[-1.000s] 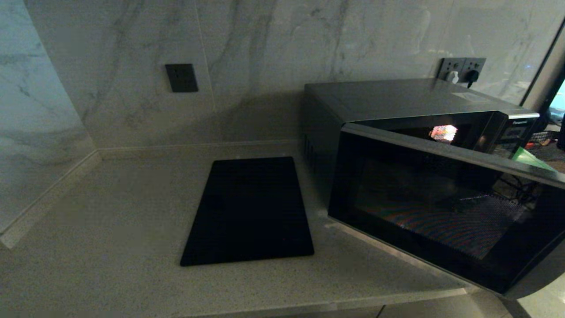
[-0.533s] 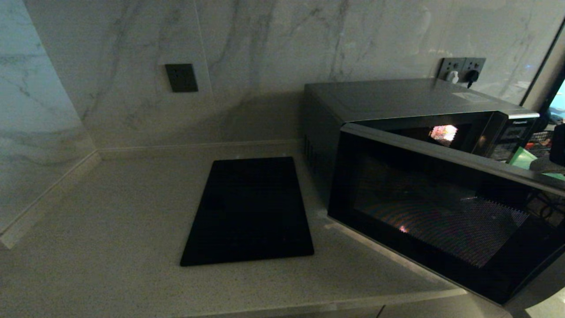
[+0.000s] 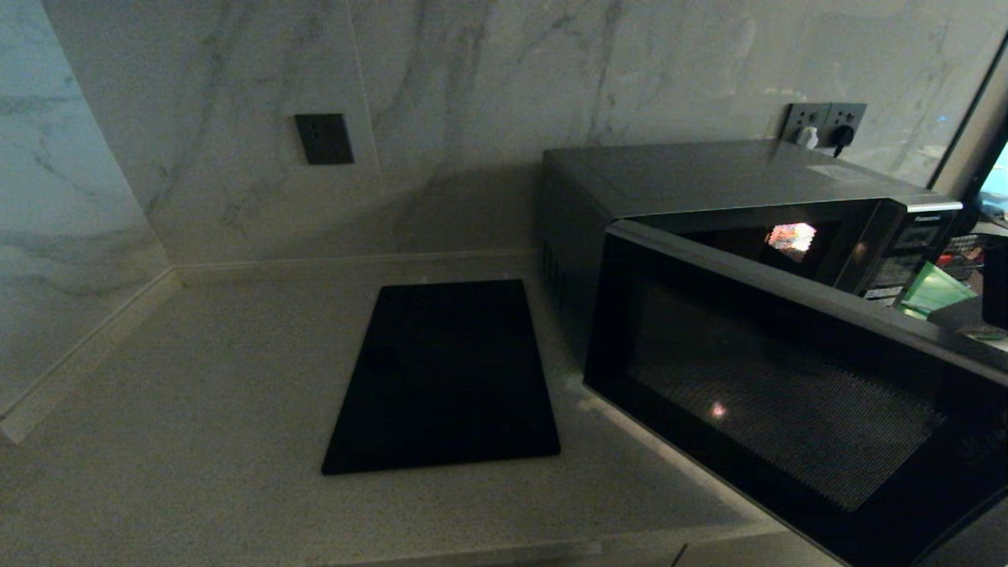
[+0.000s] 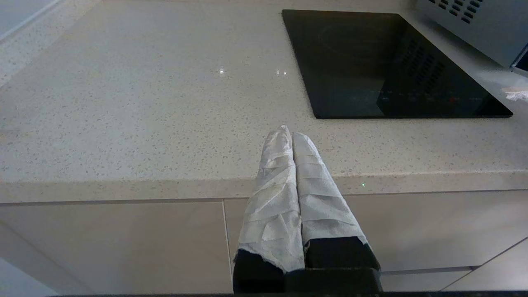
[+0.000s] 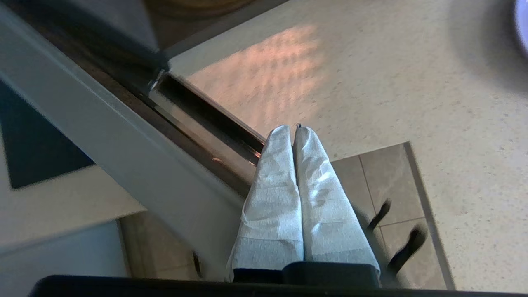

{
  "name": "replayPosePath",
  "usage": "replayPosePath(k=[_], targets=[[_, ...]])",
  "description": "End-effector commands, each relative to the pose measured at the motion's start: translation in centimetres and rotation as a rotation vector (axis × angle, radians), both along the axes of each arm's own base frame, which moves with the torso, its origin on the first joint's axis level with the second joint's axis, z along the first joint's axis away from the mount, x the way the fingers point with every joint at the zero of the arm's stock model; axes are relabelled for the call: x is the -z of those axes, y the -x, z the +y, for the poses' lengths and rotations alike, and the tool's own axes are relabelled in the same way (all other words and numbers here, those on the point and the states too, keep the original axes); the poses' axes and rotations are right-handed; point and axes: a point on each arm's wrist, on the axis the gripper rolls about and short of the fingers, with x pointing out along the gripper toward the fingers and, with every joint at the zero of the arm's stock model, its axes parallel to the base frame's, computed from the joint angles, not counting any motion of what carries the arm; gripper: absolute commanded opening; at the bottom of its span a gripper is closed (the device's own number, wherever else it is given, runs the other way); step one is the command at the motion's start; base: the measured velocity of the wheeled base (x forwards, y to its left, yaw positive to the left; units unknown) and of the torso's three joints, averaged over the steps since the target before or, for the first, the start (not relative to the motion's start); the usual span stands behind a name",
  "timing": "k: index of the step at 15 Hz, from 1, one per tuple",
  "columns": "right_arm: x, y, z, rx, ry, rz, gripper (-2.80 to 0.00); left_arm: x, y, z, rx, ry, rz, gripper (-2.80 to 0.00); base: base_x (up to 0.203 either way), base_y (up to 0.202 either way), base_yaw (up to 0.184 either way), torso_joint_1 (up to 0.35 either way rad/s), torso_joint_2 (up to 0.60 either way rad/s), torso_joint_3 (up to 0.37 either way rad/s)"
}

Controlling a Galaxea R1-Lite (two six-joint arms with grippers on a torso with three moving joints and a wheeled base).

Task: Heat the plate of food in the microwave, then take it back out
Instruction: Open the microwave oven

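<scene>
A: Head view first: the microwave (image 3: pixel 748 236) sits at the right of the counter (image 3: pixel 197 409), its door (image 3: pixel 787 394) swung well out toward us, interior lit. The black cooktop panel (image 3: pixel 445 374) lies beside it. Neither gripper is clear here.

B: And the plate of food?

A: Not in this view. Left wrist view: the left gripper (image 4: pixel 292 134) hangs parked off the counter's front edge, wrapped fingers pressed together, nothing between them. Cooktop ahead, a corner of the microwave's vented side beyond.

B: Right wrist?

A: The right gripper (image 5: pixel 293 130) has its wrapped fingers shut tight too, empty, just beside the open door's edge (image 5: pixel 123 136). A sliver of lavender rim (image 5: pixel 522 20) at the frame's corner is probably the plate, out on the counter. Only this view shows it.

B: How will it handle?

A: My guess: light, stiff, glazed and slippery, chip-prone, the loose food sticks ready to slide. Pinch the rim and keep it level.
</scene>
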Motion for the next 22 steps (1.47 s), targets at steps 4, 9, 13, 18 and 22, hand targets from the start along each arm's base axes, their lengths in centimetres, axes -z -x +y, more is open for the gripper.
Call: replayPosePath(k=[4,9,13,18,22], targets=[[-0.2,2.5,1.8,-0.094,-0.03,0.017,-2.8,0.0,0.0,0.0,0.0,0.001,0.001,-2.8,0.0,0.0,0.0,0.0,0.0,0.0],[0.0,3.4,3.2,-0.169,-0.051,0.051,-2.8,0.0,0.0,0.0,0.0,0.001,0.001,-2.8,0.0,0.0,0.0,0.0,0.0,0.0],[0.2,3.8,4.0,-0.218,-0.049,0.071,-2.8,0.0,0.0,0.0,0.0,0.001,0.001,-2.8,0.0,0.0,0.0,0.0,0.0,0.0],[0.5,4.4,5.3,-0.31,-0.043,0.087,-2.8,0.0,0.0,0.0,0.0,0.001,0.001,-2.8,0.0,0.0,0.0,0.0,0.0,0.0],[0.6,4.7,6.6,-0.395,-0.039,0.096,-2.8,0.0,0.0,0.0,0.0,0.001,0.001,-2.8,0.0,0.0,0.0,0.0,0.0,0.0]])
